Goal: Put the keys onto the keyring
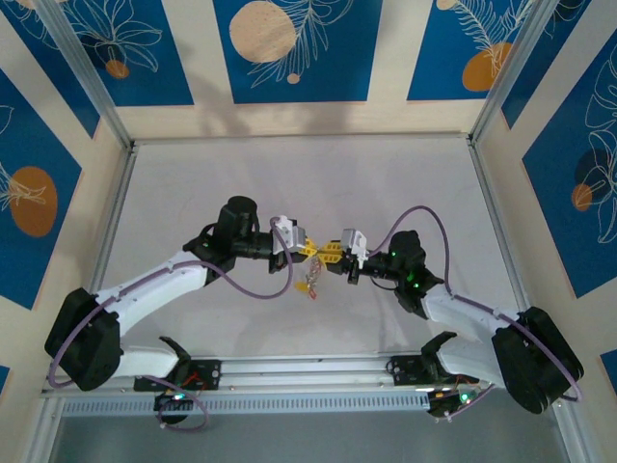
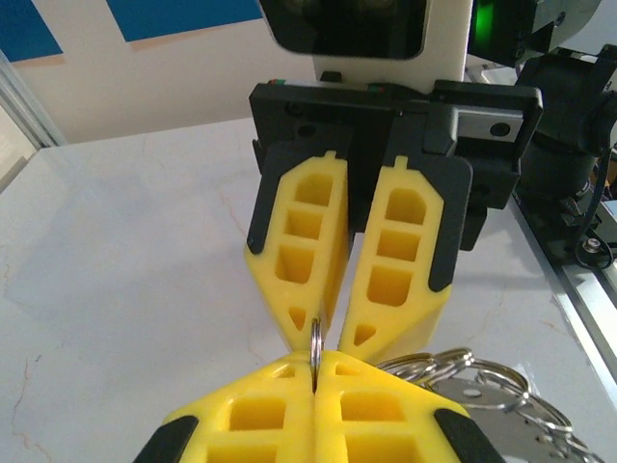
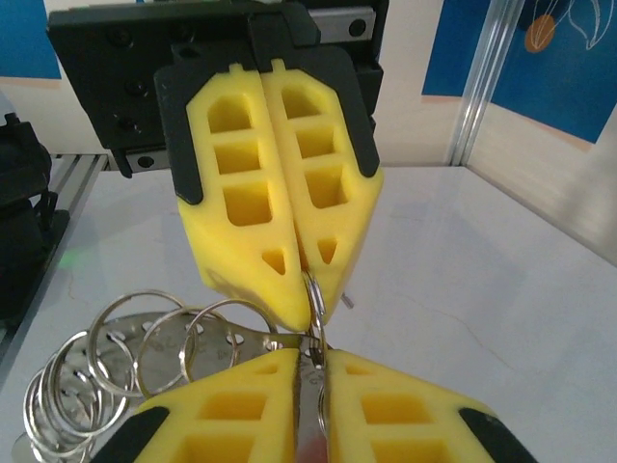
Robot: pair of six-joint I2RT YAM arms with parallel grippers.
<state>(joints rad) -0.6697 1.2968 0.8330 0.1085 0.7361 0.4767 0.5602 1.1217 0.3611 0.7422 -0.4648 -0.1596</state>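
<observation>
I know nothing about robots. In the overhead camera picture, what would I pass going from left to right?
Left arm's base → left gripper → right gripper → right arm's base. The two grippers meet tip to tip, the left one pinching a metal ring.

White marbled table point(image 1: 289, 174); blue wall panels point(image 1: 328, 68) with orange discs, white leaf outlines; aluminium corner posts point(image 1: 87, 77).

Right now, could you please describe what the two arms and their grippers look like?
Both the left arm and right arm have white links, bulky black joints and a looping purple-grey cable. A green light glows on the right arm. The left gripper and right gripper carry yellow wedge-shaped fingers with rectangular pockets on black mounts.
</observation>
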